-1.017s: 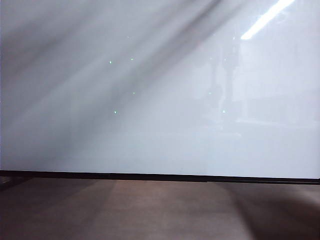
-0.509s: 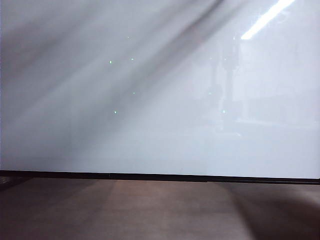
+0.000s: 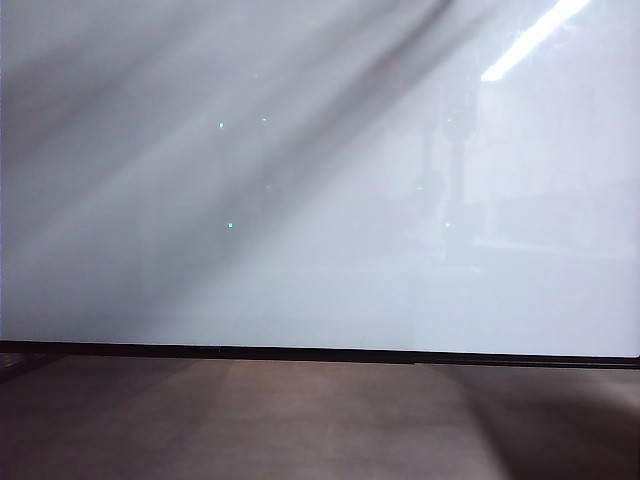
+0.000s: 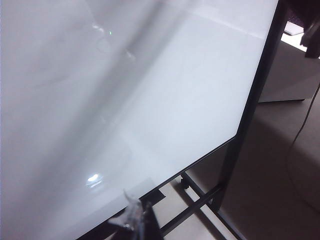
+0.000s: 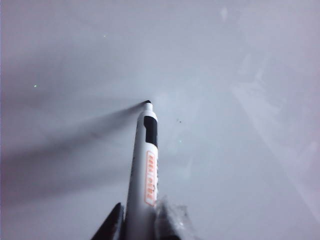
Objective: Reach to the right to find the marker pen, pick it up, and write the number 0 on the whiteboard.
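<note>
Pinching a white barrel marker pen [image 5: 145, 170] with black tip, the right tool [image 5: 140, 222] holds its nib against the large glossy whiteboard [image 5: 240, 100]. Near the board's black lower edge sits the left tool [image 4: 134, 220]; I cannot tell its state.

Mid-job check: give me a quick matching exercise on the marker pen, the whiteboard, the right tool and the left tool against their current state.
Things:
1. marker pen
2. whiteboard
3. right tool
4. left tool

States:
A. holds nothing, low near the board's black lower edge
B. no written mark visible yet
C. shut around the pen's barrel
D. black tip at the board surface

Pairs: 1-D, 2-B, 3-C, 4-A
</note>
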